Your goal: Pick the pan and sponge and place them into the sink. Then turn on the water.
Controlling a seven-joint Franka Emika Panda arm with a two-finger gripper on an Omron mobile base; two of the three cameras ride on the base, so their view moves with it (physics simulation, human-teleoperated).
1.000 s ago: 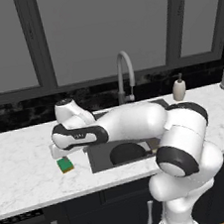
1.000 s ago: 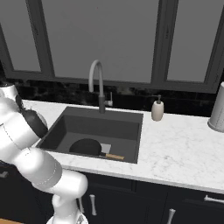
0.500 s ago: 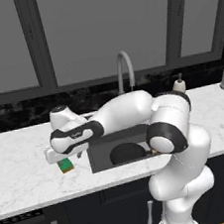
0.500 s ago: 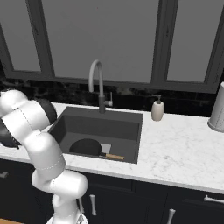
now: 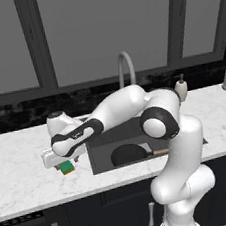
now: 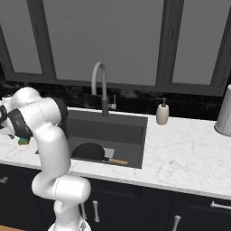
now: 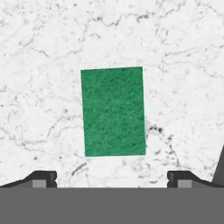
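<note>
The green sponge [image 7: 113, 111] lies flat on the white marble counter, left of the sink [image 5: 113, 137]. My gripper [image 7: 112, 178] hovers straight above it and is open, with one fingertip [image 7: 43, 177] on each side of the sponge and nothing between them. In the left base view the hand [image 5: 57, 156] leaves most of the sponge [image 5: 66, 167] visible. In the right base view the sponge [image 6: 23, 141] peeks out beside the arm. The black pan [image 5: 129, 154] rests on the floor of the sink [image 6: 113, 131], its wooden handle [image 6: 118, 161] pointing right. No water runs from the arched faucet [image 6: 100, 76].
A soap dispenser [image 6: 162, 113] stands on the counter right of the sink. A grey cylinder [image 6: 224, 115] stands at the far right. Dark windows and a black backsplash run behind the counter. The counter's front edge is close to the sponge.
The arm has swung left and down, bringing the hand from near the sink's left rim to directly over the sponge. The gripper has stayed open. The pan has not moved.
</note>
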